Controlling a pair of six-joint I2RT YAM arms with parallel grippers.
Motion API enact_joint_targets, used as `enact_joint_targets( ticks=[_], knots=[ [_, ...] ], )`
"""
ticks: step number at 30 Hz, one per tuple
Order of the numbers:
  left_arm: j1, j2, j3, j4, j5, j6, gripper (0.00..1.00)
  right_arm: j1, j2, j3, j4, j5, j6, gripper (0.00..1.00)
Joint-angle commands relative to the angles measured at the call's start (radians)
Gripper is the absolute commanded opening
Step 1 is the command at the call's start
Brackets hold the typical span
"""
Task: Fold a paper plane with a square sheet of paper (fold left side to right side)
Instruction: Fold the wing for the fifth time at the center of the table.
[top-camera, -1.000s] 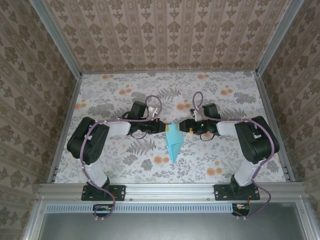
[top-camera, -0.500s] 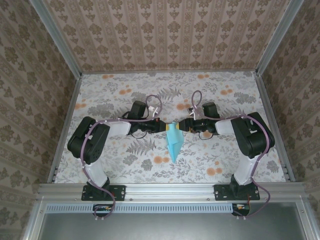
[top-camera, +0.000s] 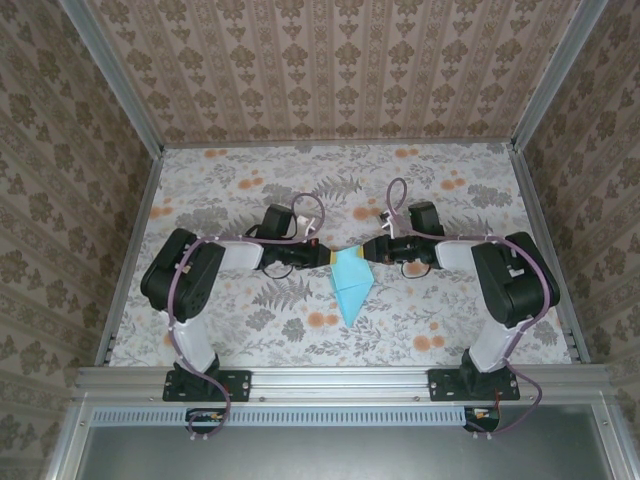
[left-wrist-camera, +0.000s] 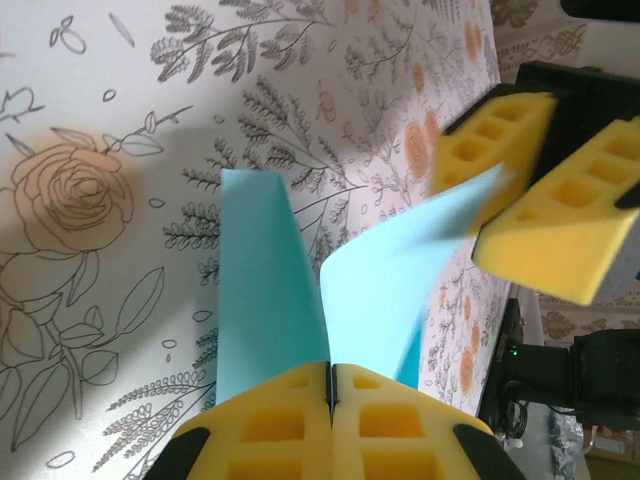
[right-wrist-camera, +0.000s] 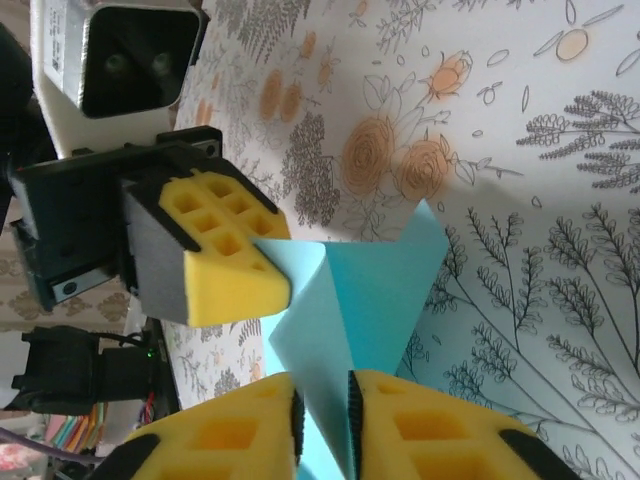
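Both arms lie low over the floral-patterned bench (top-camera: 250, 200), forearms reaching inward to meet. The left tool (top-camera: 327, 257) pinches and the right tool (top-camera: 363, 252) is closing on the far edge of the light blue creased paper plane (top-camera: 350, 288), whose tip points toward the bases.

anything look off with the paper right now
Nothing is torn or dropped. The paper plane isn't lying flat, though: the left gripper pinches its wide far end while the right gripper is still closing on the other side, with the end splayed open, and the flap running to the right gripper bows in a curve.
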Motion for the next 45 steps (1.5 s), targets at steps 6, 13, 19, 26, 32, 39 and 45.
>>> enact_joint_targets(
  ticks=[6, 13, 19, 26, 32, 39, 45],
  knots=[
    [0.012, -0.052, 0.066, -0.149, -0.047, 0.111, 0.42, -0.005, -0.083, 0.065, -0.265, 0.106, -0.031, 0.00],
    [-0.002, -0.244, 0.128, -0.445, -0.300, 0.265, 0.65, 0.012, -0.138, 0.128, -0.449, 0.237, 0.069, 0.00],
    [-0.155, -0.358, 0.175, -0.680, -0.528, 0.352, 0.66, 0.044, -0.135, 0.160, -0.512, 0.367, 0.238, 0.00],
    [-0.362, -0.355, 0.199, -0.762, -0.668, 0.290, 0.69, 0.066, -0.098, 0.186, -0.466, 0.438, 0.395, 0.00],
    [-0.453, -0.292, 0.240, -0.790, -0.719, 0.262, 0.71, 0.089, -0.055, 0.213, -0.441, 0.451, 0.458, 0.00],
    [-0.503, -0.181, 0.316, -0.821, -0.770, 0.249, 0.72, 0.116, -0.026, 0.249, -0.450, 0.460, 0.472, 0.00],
    [-0.528, -0.078, 0.387, -0.889, -0.835, 0.235, 0.73, 0.121, -0.021, 0.251, -0.448, 0.467, 0.482, 0.00]
  ],
)
